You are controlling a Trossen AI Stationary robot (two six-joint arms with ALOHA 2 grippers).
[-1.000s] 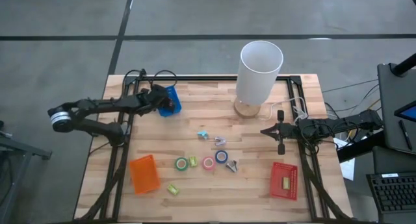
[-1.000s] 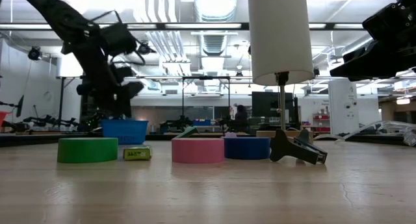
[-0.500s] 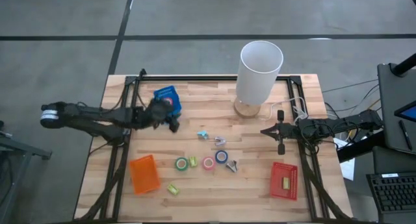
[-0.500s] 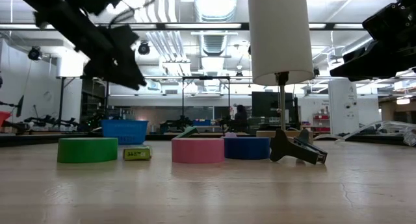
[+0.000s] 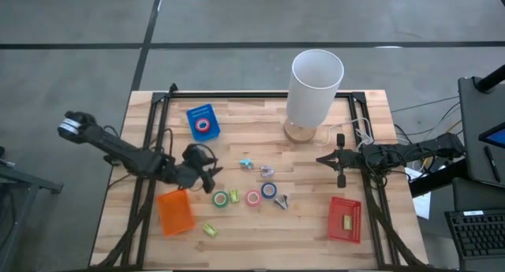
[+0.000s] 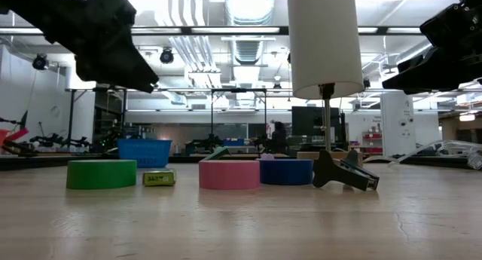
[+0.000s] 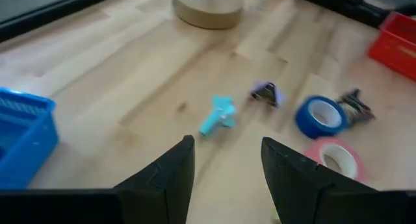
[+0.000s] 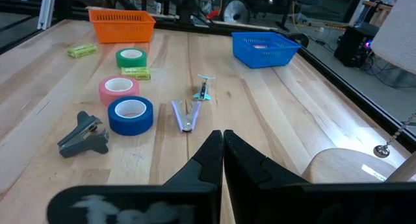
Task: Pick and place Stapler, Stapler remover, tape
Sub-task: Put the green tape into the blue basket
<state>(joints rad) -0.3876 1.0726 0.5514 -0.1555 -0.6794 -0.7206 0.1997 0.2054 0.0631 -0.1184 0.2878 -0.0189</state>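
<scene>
green tape (image 5: 220, 199), pink tape (image 5: 252, 198), blue tape (image 5: 269, 190), blue basket (image 5: 203, 121), orange basket (image 5: 174, 211), red basket (image 5: 345, 219)

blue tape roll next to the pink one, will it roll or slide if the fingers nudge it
The blue tape roll lies flat on the wooden table, so a nudge would likely slide it, not roll it. It looks small and hollow, so probably light. The pink roll sits close beside it and could get bumped. Tipped on edge, it could roll.

Bright overhead light, blurred wrist foreground
</scene>
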